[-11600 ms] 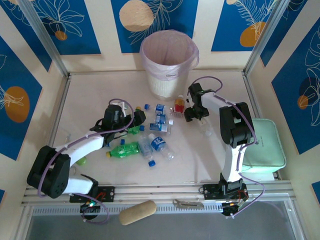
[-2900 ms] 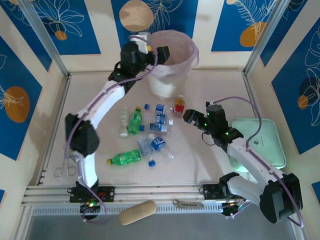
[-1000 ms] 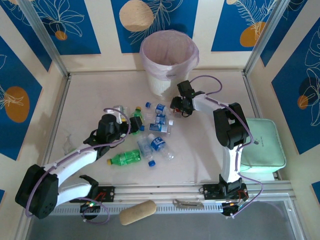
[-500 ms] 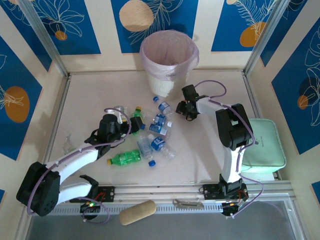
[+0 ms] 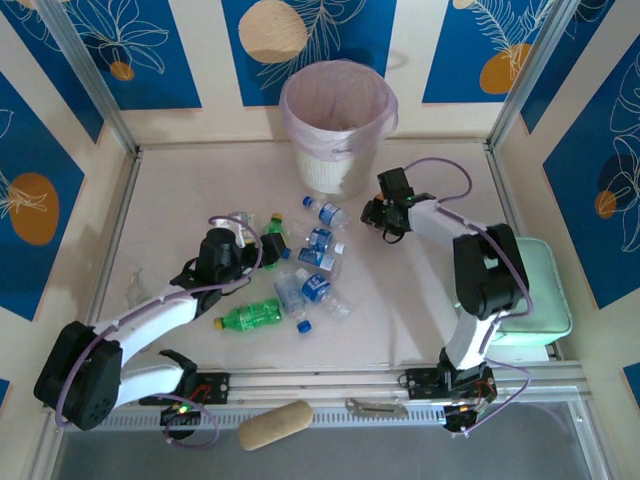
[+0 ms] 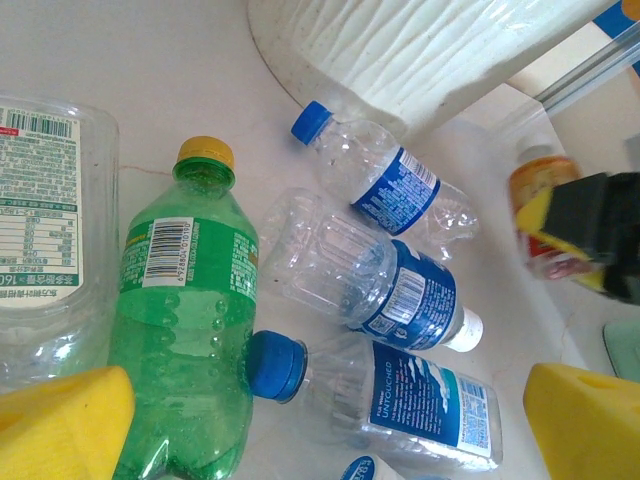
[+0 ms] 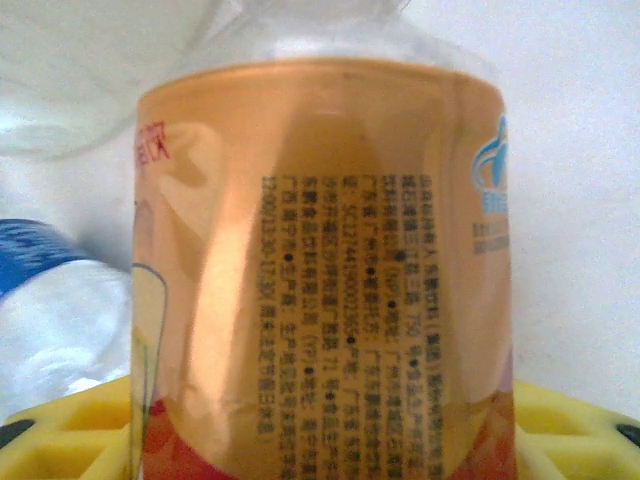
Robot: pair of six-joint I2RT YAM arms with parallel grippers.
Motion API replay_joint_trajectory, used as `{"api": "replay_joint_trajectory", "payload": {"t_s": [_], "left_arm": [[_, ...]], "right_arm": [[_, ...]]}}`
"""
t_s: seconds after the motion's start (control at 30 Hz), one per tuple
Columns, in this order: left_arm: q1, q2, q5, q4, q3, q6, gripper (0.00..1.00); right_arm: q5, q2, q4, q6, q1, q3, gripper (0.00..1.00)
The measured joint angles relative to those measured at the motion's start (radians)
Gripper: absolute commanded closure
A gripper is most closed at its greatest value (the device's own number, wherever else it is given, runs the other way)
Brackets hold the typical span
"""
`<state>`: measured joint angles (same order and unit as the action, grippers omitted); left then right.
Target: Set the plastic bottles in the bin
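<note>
The right gripper (image 5: 385, 220) is clamped on the amber bottle (image 7: 320, 250), which it has just lifted off the table; a blue-label bottle (image 5: 325, 212) now lies tipped just near of the bin (image 5: 338, 125); the left gripper (image 6: 320, 420) has not moved, its pads spread wide above a green bottle (image 6: 185, 330). So one bottle looks ready for the bin, at the far middle; the other bottles (image 5: 315, 288) lie left of centre on the pale table (image 5: 180, 180). Blue flowered walls (image 5: 100, 50) close the far and side edges; a green tray (image 5: 550, 300) sits right; a tan roll (image 5: 275, 425) lies near.
</note>
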<state>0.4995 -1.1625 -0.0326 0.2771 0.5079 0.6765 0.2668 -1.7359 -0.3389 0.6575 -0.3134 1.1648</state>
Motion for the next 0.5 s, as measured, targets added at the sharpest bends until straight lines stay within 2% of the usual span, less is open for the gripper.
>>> {"api": "replay_joint_trajectory", "payload": {"t_s": [0.3, 0.5], "left_arm": [[-0.003, -0.037, 0.0, 0.046, 0.0, 0.013, 0.0], [-0.013, -0.077, -0.003, 0.083, 0.0, 0.026, 0.0]], "right_arm": [[0.021, 0.342, 0.002, -0.075, 0.014, -0.011, 0.46], [0.01, 0.37, 0.005, -0.131, -0.005, 0.109, 0.46]]}}
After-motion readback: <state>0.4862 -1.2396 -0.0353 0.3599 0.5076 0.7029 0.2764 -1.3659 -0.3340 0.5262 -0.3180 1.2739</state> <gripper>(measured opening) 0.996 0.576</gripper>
